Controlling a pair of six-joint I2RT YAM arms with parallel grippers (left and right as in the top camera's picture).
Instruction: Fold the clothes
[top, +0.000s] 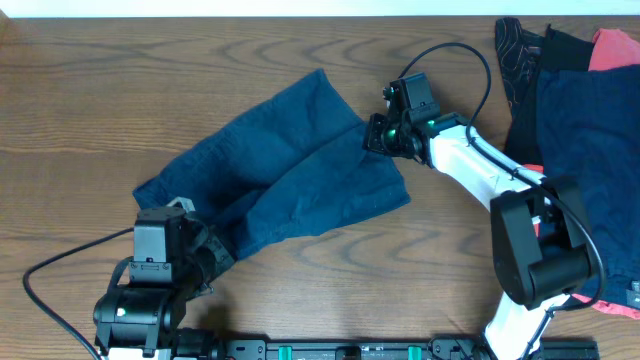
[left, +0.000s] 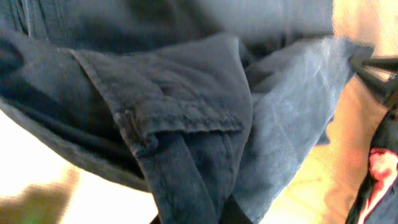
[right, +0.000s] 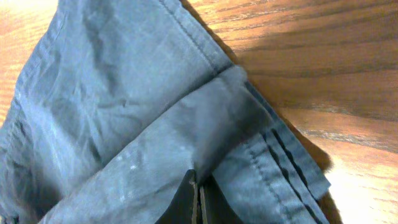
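Table (top: 80, 90) open left of shorts (top: 290, 170); garment pile (top: 585, 110) blocks the right.

This is probably a robotics lab or test bench, though the views show little beyond the tabletop (top: 100, 100). Along the near edge of that wood-grain tabletop runs a black mounting rail (top: 350, 350) with green fittings, where the left arm (top: 150, 285) and the white right arm (top: 470, 165) rise. A black cable (top: 27, 278) loops over its near-left corner. Navy shorts (top: 290, 170) lie spread at its middle, and a heap of clothes (top: 580, 110) sits at its far-right corner.
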